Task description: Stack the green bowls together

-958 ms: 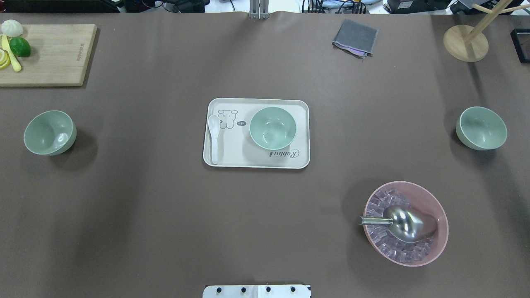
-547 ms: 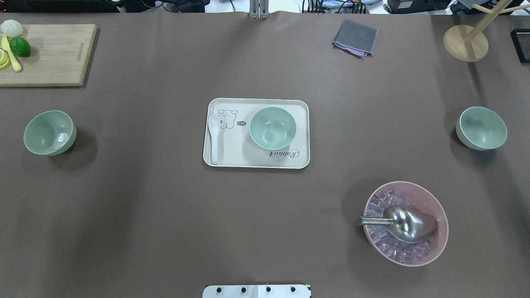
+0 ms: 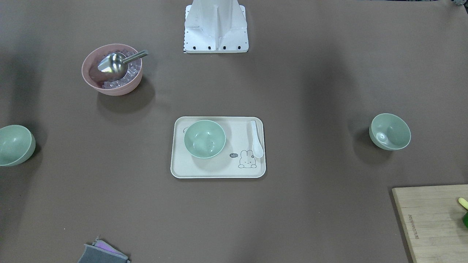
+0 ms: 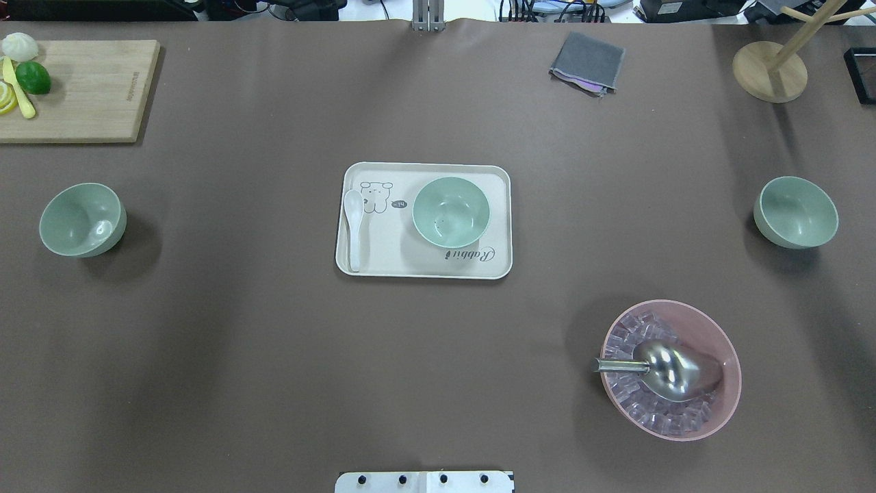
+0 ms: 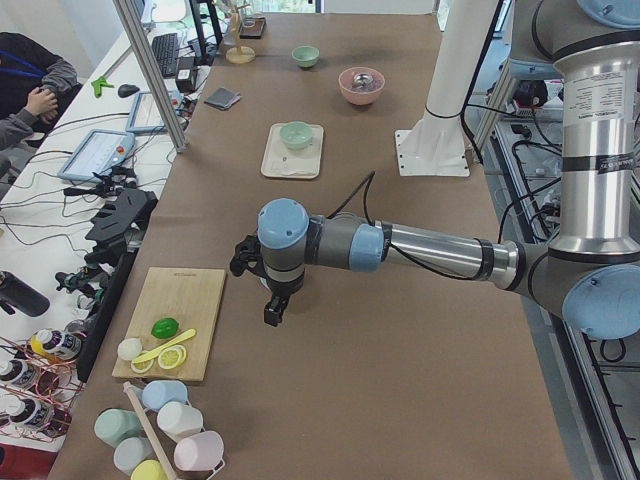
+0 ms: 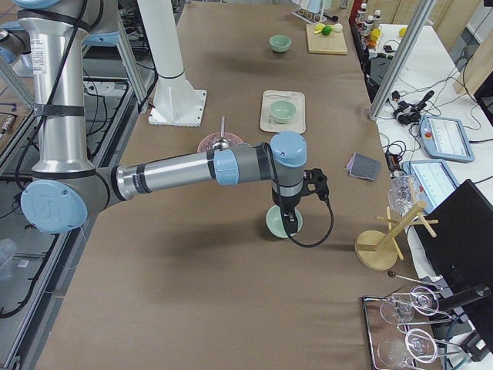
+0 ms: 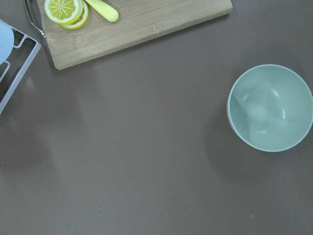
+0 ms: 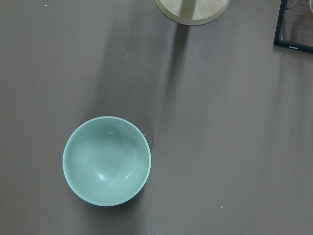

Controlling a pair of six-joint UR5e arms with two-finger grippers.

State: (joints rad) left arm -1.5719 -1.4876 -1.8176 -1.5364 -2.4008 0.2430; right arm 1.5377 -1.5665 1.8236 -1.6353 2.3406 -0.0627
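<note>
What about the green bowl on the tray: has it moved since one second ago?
No. The green bowl keeps the same spot on the tray, just above its lettering.

I work in a robotics lab: teach pendants [image 5: 100, 153], cables [image 5: 45, 190] and an operator [image 5: 30, 78] flank my table [image 5: 400, 400].

Silver-tubed left arm [image 5: 430, 250] and right arm [image 6: 177, 171], pale-blue joint caps, thin black wrist cable [image 6: 332, 216], white bolted pedestal [image 3: 215, 36].
</note>
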